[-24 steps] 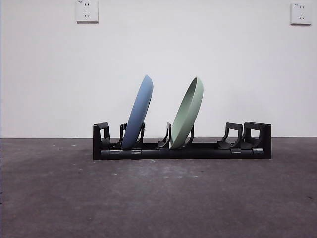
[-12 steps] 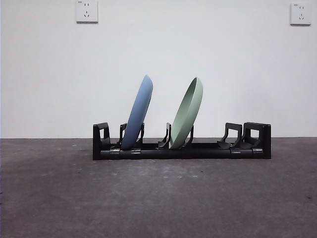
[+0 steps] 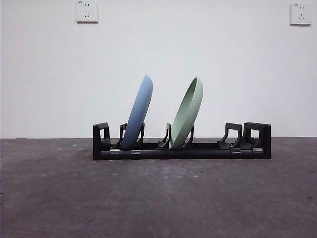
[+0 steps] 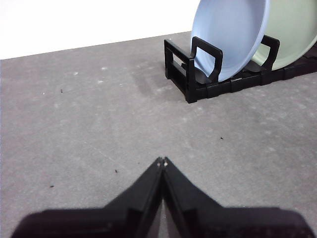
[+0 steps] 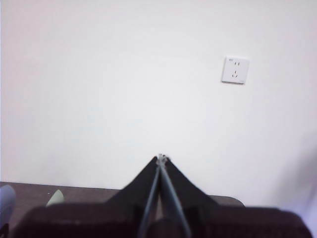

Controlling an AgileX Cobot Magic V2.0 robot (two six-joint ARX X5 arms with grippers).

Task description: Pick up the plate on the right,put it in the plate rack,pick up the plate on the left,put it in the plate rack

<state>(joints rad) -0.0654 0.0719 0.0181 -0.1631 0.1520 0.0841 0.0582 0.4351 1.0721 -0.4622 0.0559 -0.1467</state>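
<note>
The long black plate rack (image 3: pixel 198 148) stands across the middle of the grey table. A blue plate (image 3: pixel 139 113) leans in its left slots and a pale green plate (image 3: pixel 187 113) leans in the middle slots, both tilted to the right. In the left wrist view the rack (image 4: pixel 198 87) shows with the blue plate (image 4: pixel 230 34) and green plate (image 4: pixel 294 29). My left gripper (image 4: pixel 162 161) is shut and empty above bare table, well short of the rack. My right gripper (image 5: pixel 161 157) is shut and empty, raised and facing the wall; the rims of the blue plate (image 5: pixel 6 198) and the green plate (image 5: pixel 55 198) just show.
Two white wall sockets (image 3: pixel 86 11) (image 3: pixel 300 13) sit high on the white wall behind. The rack's right-hand slots (image 3: pixel 233 136) hold nothing. Grey table (image 3: pixel 158 198) stretches in front of the rack. Neither arm shows in the front view.
</note>
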